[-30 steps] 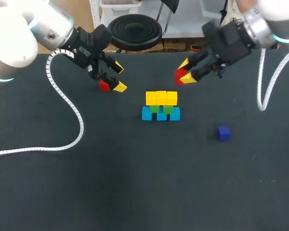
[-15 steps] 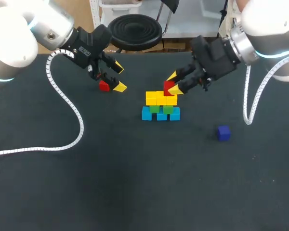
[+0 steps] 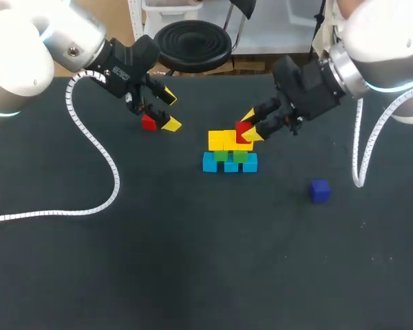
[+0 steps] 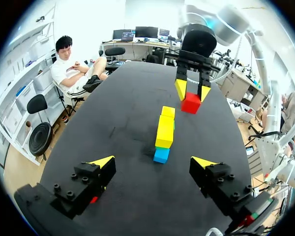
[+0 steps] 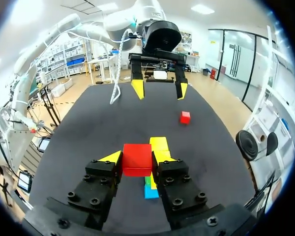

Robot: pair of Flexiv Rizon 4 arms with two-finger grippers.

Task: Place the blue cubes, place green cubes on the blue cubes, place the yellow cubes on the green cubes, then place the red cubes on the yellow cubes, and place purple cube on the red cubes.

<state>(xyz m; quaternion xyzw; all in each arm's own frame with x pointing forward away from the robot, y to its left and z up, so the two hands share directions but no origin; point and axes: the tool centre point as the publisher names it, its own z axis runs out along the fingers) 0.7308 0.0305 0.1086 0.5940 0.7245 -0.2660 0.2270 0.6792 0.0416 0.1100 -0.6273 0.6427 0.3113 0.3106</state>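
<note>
— Where is the right gripper (image 3: 248, 131)?
— Clamped on a red cube (image 5: 137, 159) over the yellow cubes (image 3: 224, 139), mid-table toward the far edge.
— And the left gripper (image 3: 169, 110)?
— Spread wide, holding nothing, beside a second red cube (image 3: 149, 123).

Head camera overhead; opposed wrist cameras share stack (image 4: 164, 132).

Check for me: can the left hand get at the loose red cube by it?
Probably yes. The left hand is open right by the red cube, which lies alone on bare table; nothing stands between them.
</note>
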